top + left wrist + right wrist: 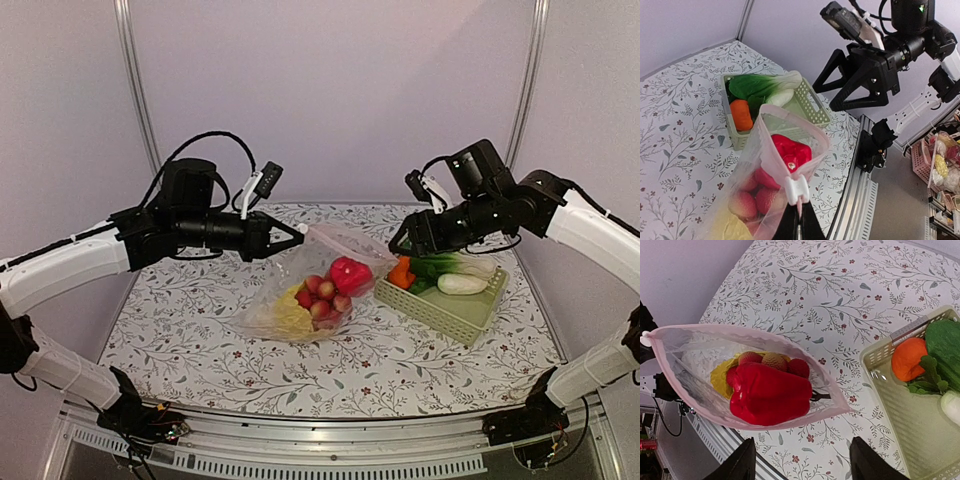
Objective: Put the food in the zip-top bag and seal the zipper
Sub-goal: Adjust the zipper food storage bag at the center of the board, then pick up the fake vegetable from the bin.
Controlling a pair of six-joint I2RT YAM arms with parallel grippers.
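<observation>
The zip-top bag (300, 300) lies on the table with its mouth lifted and open. Inside are a red pepper-like fruit (350, 273), small red-pink fruits (322, 297) and the yellow-white cabbage (290, 318). My left gripper (292, 238) is shut on the bag's mouth end, just behind the white slider (796, 190) of the zipper (805, 125). My right gripper (404, 243) is open and empty, hovering above the bag's other end. In the right wrist view, the open mouth (790, 342) and the red fruit (770, 395) lie below my spread fingers (742, 465).
A pale green slotted basket (450, 310) stands right of the bag. It holds an orange piece (401, 272), a green leafy vegetable (450, 264) and a white piece (462, 284). The table's near edge rail (320, 440) runs along the front.
</observation>
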